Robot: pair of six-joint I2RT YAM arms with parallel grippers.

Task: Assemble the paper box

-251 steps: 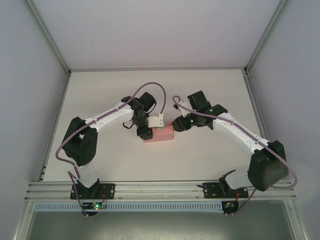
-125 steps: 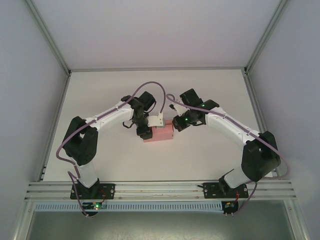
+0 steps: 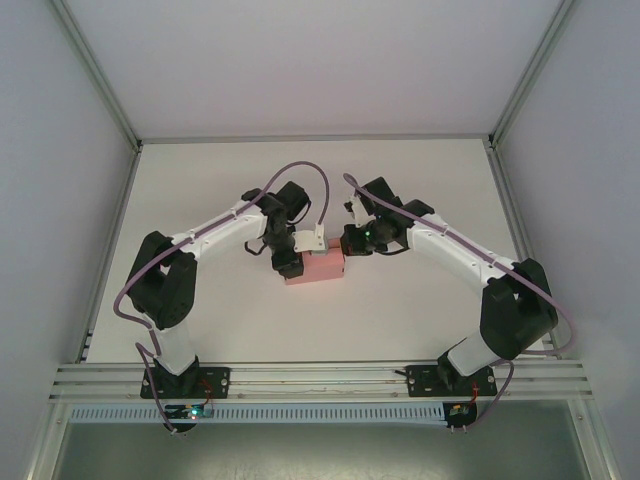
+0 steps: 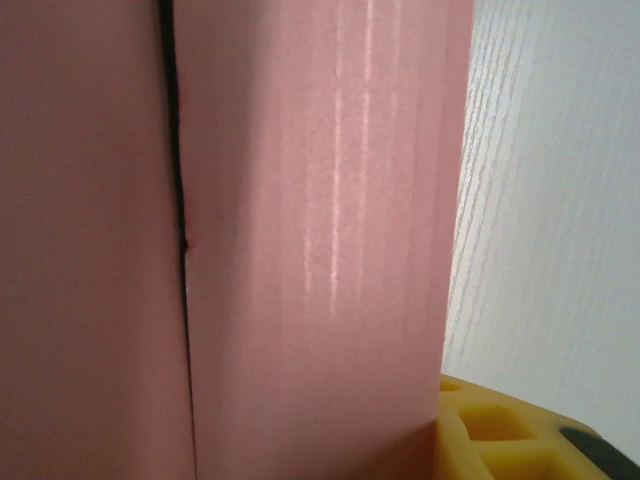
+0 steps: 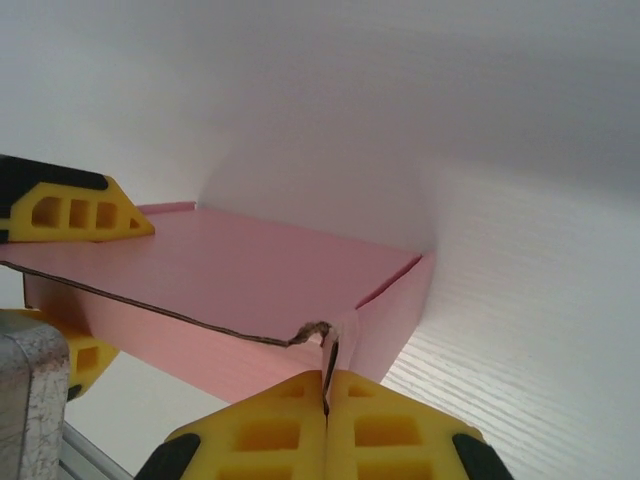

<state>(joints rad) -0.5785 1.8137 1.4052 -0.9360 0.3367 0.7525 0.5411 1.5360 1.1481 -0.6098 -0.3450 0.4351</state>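
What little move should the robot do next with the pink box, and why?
Probably press the shut right gripper gently against the paper box, tucking that corner in: the left gripper clamps it steady, and its near corner seam looks slightly open.

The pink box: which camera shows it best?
The right wrist view: the box shows its top, a side and a frayed edge. The top external view shows it small and distant. The left wrist view is too close: pink card with a seam.
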